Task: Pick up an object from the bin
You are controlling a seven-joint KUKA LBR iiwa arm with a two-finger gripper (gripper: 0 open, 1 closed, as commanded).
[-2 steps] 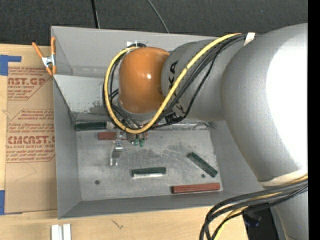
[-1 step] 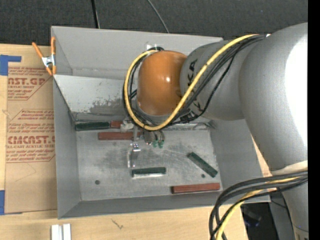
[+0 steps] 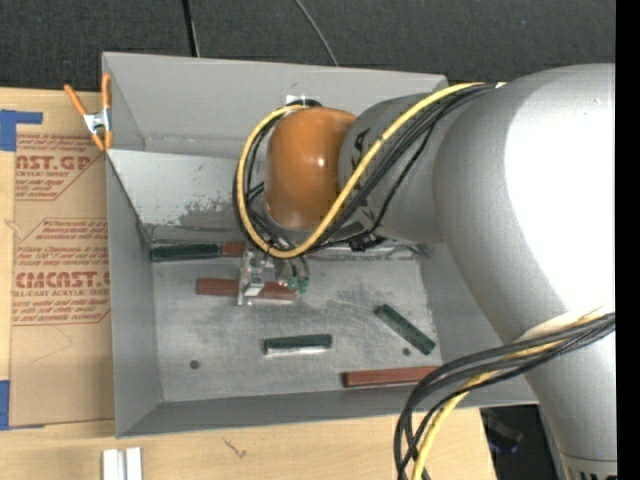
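My gripper reaches down under the orange wrist cover, at the left middle of the bin floor. It sits right over a reddish-brown flat stick whose left end pokes out from beneath it. A small green piece shows at the gripper's right side. A dark green stick lies on the floor just below the gripper, apart from it. Another dark green stick lies along the back wall to the upper left.
A dark green stick lies tilted at the right of the floor. A reddish-brown stick rests along the front edge at the right. The big arm covers the bin's right and back parts.
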